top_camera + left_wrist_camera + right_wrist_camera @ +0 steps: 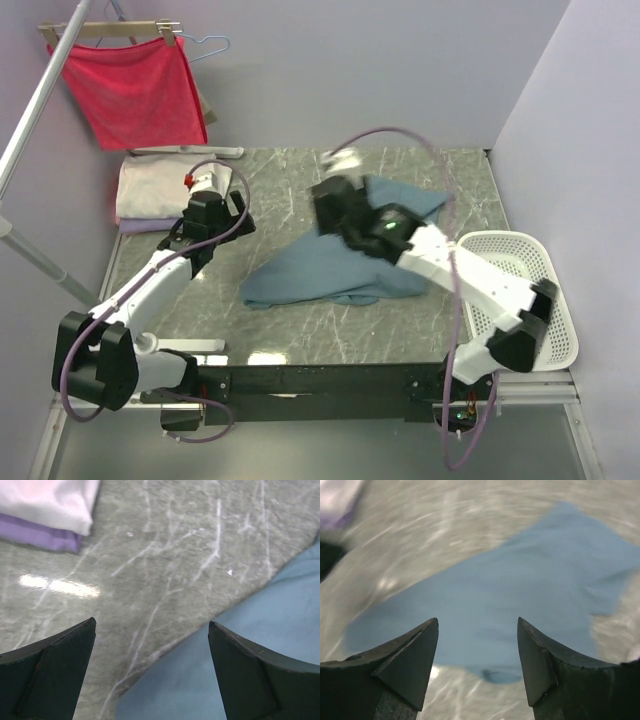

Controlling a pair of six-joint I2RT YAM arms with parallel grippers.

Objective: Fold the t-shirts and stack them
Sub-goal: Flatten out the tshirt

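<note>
A dusty teal-blue t-shirt (pixel 330 272) lies spread and rumpled in the middle of the marble table (pixel 300 335). My right gripper (pixel 335 200) hovers over its far part, open, with nothing between its fingers. In the blurred right wrist view the blue t-shirt (pixel 530 575) lies below the right gripper (pixel 477 620). A cream-white folded t-shirt (pixel 155 188) sits on a lavender one (pixel 140 225) at the far left. My left gripper (pixel 222 202) stands open beside that stack. In its wrist view the left gripper (pixel 151 623) spans the blue t-shirt's edge (pixel 190 680), with the white (pixel 50 500) and lavender (pixel 40 536) folds at upper left.
A red cloth (pixel 135 90) hangs on a wooden hanger at the back left, beside a slanted metal pole (pixel 35 105). A white plastic basket (pixel 545 300) stands at the table's right edge, behind the right arm. Walls close in on the back and right.
</note>
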